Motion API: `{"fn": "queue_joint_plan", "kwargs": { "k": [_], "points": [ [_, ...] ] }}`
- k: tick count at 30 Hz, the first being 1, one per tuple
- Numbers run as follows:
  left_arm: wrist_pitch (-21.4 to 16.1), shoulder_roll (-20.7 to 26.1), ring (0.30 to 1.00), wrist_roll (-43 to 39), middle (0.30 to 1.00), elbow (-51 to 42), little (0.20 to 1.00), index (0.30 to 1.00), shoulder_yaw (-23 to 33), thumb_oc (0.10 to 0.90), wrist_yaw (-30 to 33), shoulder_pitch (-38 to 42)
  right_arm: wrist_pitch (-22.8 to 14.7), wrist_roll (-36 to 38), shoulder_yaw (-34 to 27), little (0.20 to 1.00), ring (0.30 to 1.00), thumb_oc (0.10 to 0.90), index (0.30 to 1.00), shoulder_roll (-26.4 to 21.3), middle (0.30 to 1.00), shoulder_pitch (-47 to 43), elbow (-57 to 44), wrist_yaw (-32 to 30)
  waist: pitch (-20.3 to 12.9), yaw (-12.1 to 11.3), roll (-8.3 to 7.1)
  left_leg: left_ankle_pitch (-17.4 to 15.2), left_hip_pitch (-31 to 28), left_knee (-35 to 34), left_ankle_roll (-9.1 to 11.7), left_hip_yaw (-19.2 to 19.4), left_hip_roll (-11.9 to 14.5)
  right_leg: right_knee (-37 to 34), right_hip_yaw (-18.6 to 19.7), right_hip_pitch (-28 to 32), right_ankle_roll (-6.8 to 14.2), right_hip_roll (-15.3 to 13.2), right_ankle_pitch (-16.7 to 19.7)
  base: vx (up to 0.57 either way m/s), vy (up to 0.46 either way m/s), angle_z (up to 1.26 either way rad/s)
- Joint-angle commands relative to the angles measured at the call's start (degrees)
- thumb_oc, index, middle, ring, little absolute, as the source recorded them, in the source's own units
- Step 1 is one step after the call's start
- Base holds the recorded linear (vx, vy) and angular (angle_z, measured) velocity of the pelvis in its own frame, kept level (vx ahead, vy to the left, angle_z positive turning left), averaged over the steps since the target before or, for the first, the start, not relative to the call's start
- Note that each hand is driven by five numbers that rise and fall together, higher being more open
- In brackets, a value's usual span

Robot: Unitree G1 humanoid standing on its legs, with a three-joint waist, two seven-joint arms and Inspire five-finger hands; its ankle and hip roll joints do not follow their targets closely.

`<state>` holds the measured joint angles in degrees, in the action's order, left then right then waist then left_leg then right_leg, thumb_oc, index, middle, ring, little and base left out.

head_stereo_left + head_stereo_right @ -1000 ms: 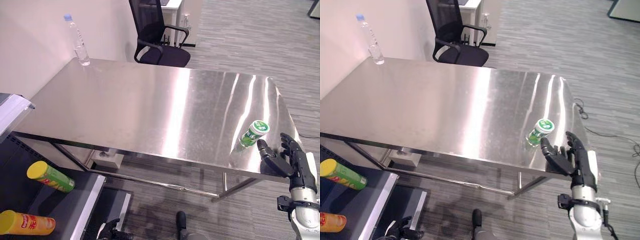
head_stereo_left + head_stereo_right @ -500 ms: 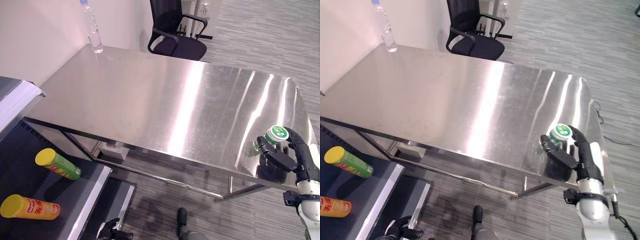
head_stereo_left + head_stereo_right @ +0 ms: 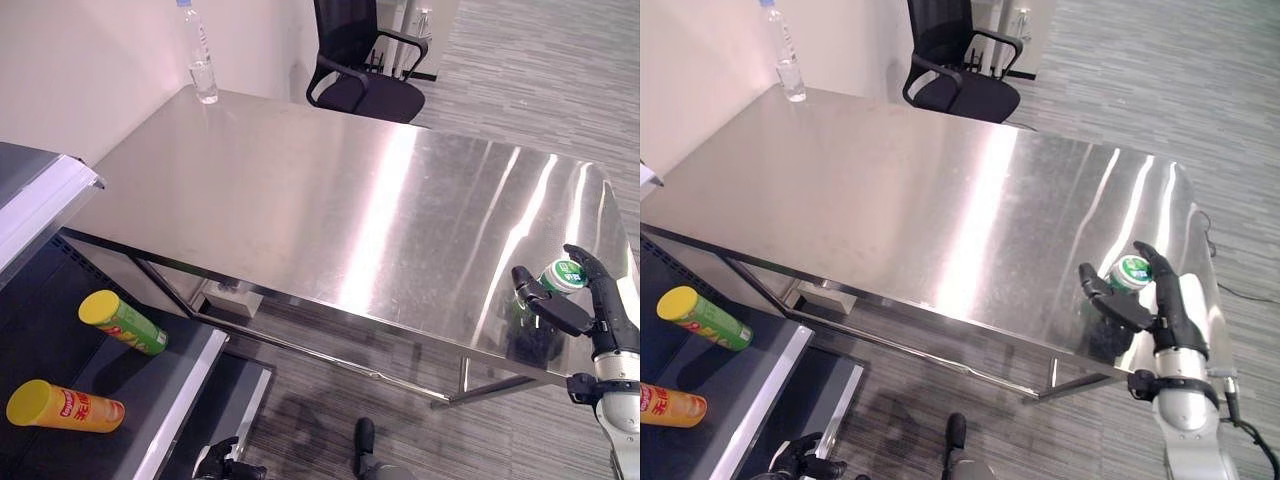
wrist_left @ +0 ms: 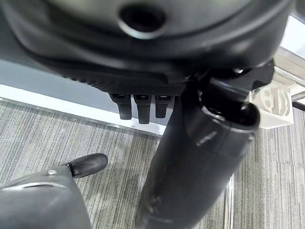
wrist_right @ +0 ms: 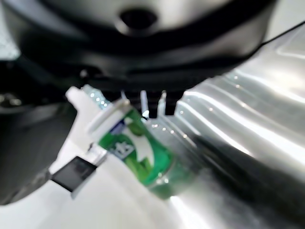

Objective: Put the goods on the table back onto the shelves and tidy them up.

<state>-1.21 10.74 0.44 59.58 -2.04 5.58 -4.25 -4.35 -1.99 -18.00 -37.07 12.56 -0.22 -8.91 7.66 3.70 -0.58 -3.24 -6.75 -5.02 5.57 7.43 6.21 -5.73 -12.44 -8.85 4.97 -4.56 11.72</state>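
Observation:
A small green can with a white lid (image 3: 563, 276) stands near the right edge of the steel table (image 3: 330, 200). My right hand (image 3: 603, 312) is at the can, thumb on its near left side and fingers reaching past its right side. The hand is open with fingers only slightly bent. The right wrist view has the can (image 5: 138, 148) just past the fingers, standing on the shiny top. My left hand (image 3: 222, 462) hangs low beside the shelf, idle and relaxed, with its thumb (image 4: 200, 157) over the grey carpet.
A clear water bottle (image 3: 199, 60) stands at the table's far left corner. A black office chair (image 3: 365, 60) is behind the table. On the dark shelf (image 3: 160, 400) at lower left stand a green tube (image 3: 122, 322) and an orange tube (image 3: 62, 405), both with yellow lids.
The camera has shifted. My right hand has moved from the table's edge up to the can, and its thumb and fingers now flank it.

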Motion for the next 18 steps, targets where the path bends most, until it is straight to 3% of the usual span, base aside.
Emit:
{"fn": "queue_joint_plan", "kwargs": {
  "k": [1,18],
  "points": [
    [-2.1,5.3,0.9,1.2,0.9,0.4,0.9,0.9,-0.5,0.8,0.7,2.4,-2.3,-1.6,-5.0,0.9,0.9,0.8,0.9,-4.1,0.9,-3.3,-0.8,-2.5,-0.4,-0.8,-2.57,1.4,4.0,1.1,1.6,0.8,1.7,2.9,0.5,8.9,7.6,-3.6,-13.7,0.0,0.0,0.0],
    [-1.8,5.3,0.9,1.5,0.9,-0.1,0.9,0.9,-0.2,0.8,1.2,2.7,0.8,-6.7,-6.0,0.9,0.9,0.8,0.9,-4.0,0.9,-1.0,2.7,-3.5,0.0,-0.4,-2.68,1.3,4.1,1.3,1.5,0.7,1.7,3.0,0.5,8.7,7.7,-3.6,-13.7,0.0,0.0,0.0]
  ]
}}
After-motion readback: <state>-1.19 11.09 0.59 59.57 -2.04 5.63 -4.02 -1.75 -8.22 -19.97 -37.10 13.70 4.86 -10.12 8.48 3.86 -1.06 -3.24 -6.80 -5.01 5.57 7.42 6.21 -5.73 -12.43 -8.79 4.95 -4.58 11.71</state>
